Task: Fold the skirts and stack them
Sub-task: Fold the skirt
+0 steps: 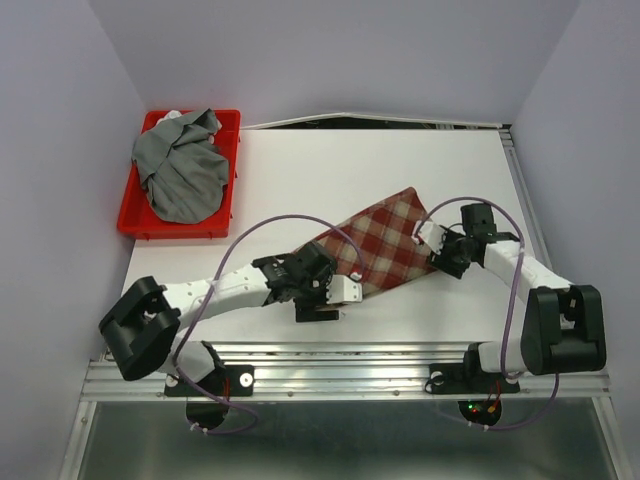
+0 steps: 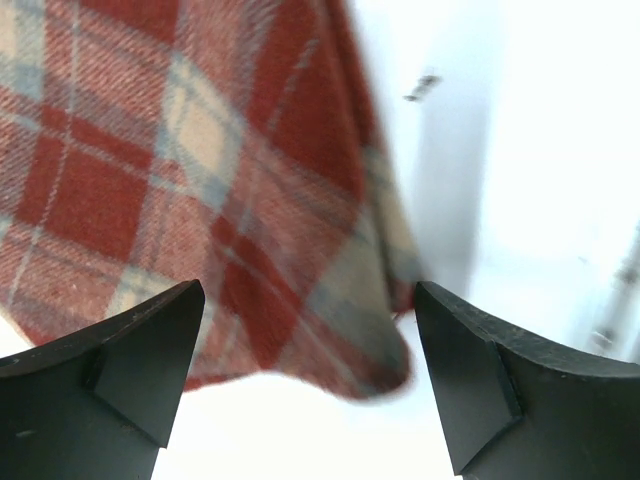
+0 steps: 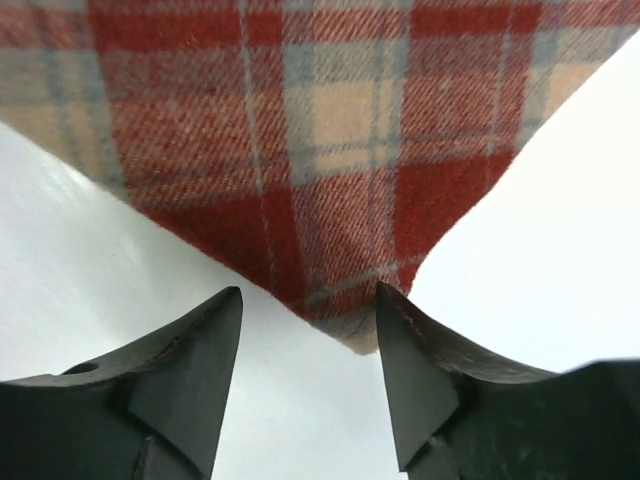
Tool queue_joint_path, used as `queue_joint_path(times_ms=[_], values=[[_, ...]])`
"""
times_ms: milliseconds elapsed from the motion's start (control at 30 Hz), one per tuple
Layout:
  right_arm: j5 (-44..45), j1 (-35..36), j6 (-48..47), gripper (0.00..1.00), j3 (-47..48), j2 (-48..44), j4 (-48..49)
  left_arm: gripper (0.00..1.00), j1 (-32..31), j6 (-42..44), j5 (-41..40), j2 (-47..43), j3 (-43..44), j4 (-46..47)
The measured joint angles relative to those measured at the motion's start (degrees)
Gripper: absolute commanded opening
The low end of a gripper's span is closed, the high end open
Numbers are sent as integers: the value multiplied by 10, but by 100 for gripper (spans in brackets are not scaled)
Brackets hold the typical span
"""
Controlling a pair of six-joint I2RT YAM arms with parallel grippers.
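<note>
The red-and-cream plaid skirt (image 1: 388,242) lies flat on the white table, between my two grippers. My left gripper (image 1: 322,282) is open at the skirt's near-left corner; in the left wrist view the plaid cloth (image 2: 190,180) hangs just ahead of my open gripper (image 2: 310,330), not pinched. My right gripper (image 1: 440,250) is open at the skirt's right corner; in the right wrist view the corner tip of the cloth (image 3: 330,200) lies between the fingertips of the open gripper (image 3: 310,310). The grey pleated skirt (image 1: 183,165) lies crumpled in the red tray.
The red plastic tray (image 1: 133,220) sits at the table's back left corner, next to the left wall. White walls enclose the table at left, back and right. The table's near edge is a metal rail (image 1: 340,365) with the arm bases.
</note>
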Motion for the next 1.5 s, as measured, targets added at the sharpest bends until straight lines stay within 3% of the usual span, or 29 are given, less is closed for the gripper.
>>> queue_joint_path(times_ms=[100,233,333,400,500,700,933,1033,1200,1367,1500], values=[[-21,0,19,69,34,-9,-45,98,0,-9,53,-44,52,-84],[-74,0,81,76,127,-31,-105,98,0,-28,97,-87,136,-115],[-117,0,144,74,187,-47,-125,91,7,-49,117,-116,165,-109],[-147,0,199,69,214,-47,-131,78,23,-71,134,-116,164,-102],[-178,0,277,62,230,-24,-132,66,79,-111,157,-70,165,-76],[-205,0,419,56,234,113,-131,50,176,-162,168,120,192,-45],[-158,1,499,53,233,227,-104,31,191,-136,161,164,171,-41],[-147,-1,522,52,262,277,-90,28,188,-121,159,170,151,-37],[-150,4,558,53,380,365,-75,30,160,-112,164,165,135,-18],[-155,31,583,59,499,449,-30,60,83,-123,206,153,130,-12],[-146,57,593,64,557,478,-7,69,67,-169,264,117,131,-19]])
